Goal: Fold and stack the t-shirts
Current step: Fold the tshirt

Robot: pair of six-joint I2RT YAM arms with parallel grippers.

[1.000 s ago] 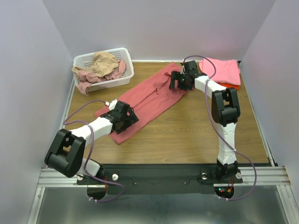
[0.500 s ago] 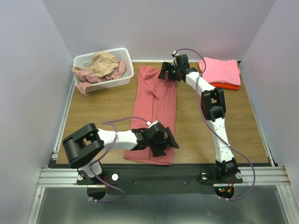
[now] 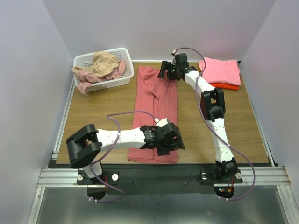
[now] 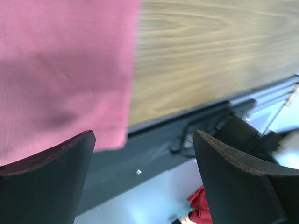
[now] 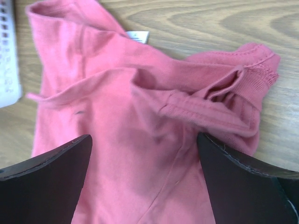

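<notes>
**Dusty red shirt laid out long, both end effectors wide and empty**

The dusty red shirt lies lengthwise down the middle of the tabletop. Its collar end is at the far side and its hem is right at the near edge. From above it reads as a long narrow strip, mostly flat.

In my right wrist view the collar end is rumpled: a sleeve is bunched up beside the neckline and a white label shows. My right end effector hovers over that rumple, jaws spread wide with nothing between them. My left end effector hangs over the hem's right corner, also wide and empty.

I judge the step in hand to be the crosswise fold. To do it well:

- **Flatten first:** I'd press out the bunched sleeve, or the crease will be locked into the fold.
- **Grip the hem:** I'd pinch both layers at the hem, close to the corner.
- **Carry it over:** I'd keep the cloth low and taut so it doesn't skew.

The finished stack waits at the far right, a bright pink shirt on an orange-red shirt. The white basket at the far left holds a tan shirt and a pale rose shirt.
</notes>
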